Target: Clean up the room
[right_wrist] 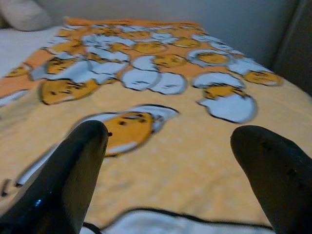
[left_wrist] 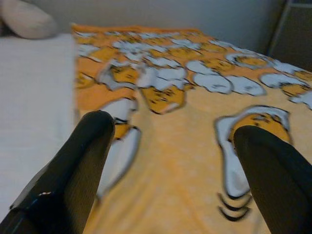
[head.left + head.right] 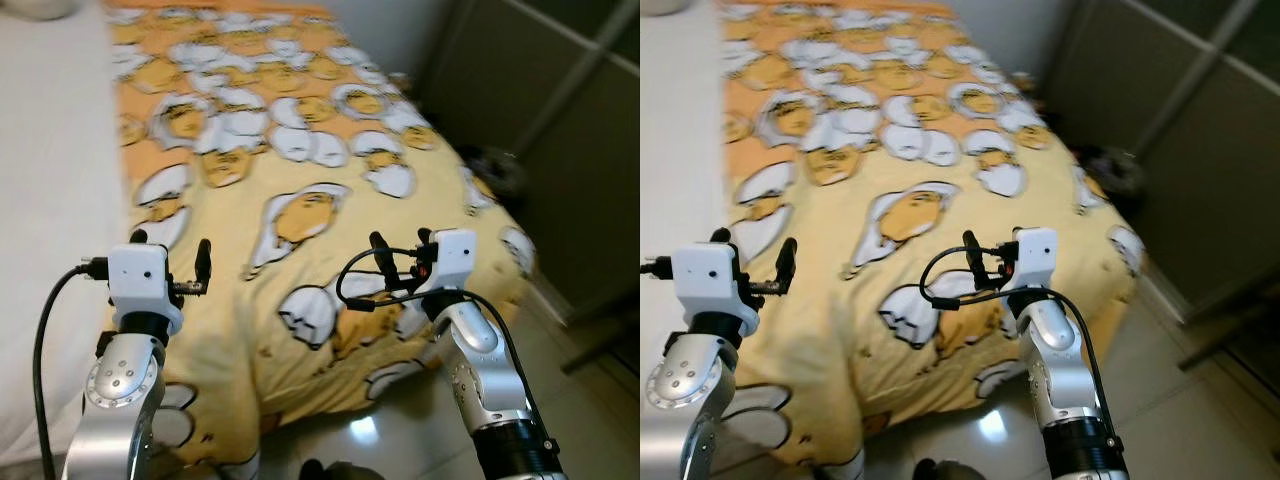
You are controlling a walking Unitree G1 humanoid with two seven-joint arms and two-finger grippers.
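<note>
1. Both arms fill the near foreground; past them I have the bed, my landmark, under a yellow blanket [image 3: 300,200] printed with egg cartoons. The blanket lies spread over most of the mattress and drapes off the foot end nearest me, down toward the tiled floor [image 3: 400,440]. A bare white sheet [image 3: 50,200] runs along the bed's left side, beside the blanket's edge.
2. Dark wardrobe panels [image 3: 560,120] stand to the right of the bed, with a dark heap [image 3: 495,165] on the floor between them and the mattress; I cannot tell what it is.
3. A pale pillow [image 2: 27,19] sits at the far head of the bed on the white sheet.
4. My left gripper [image 3: 170,262] hovers over the blanket's left edge at the foot, fingers spread, holding nothing.
5. My right gripper [image 3: 400,250] hovers over the foot-end blanket, equally released and empty.
6. Risks as I judge them: pinching one thin layer could let the fabric slip out; uneven pulls would skew the blanket; the right arm's loose cable [image 3: 350,285] might snag.
</note>
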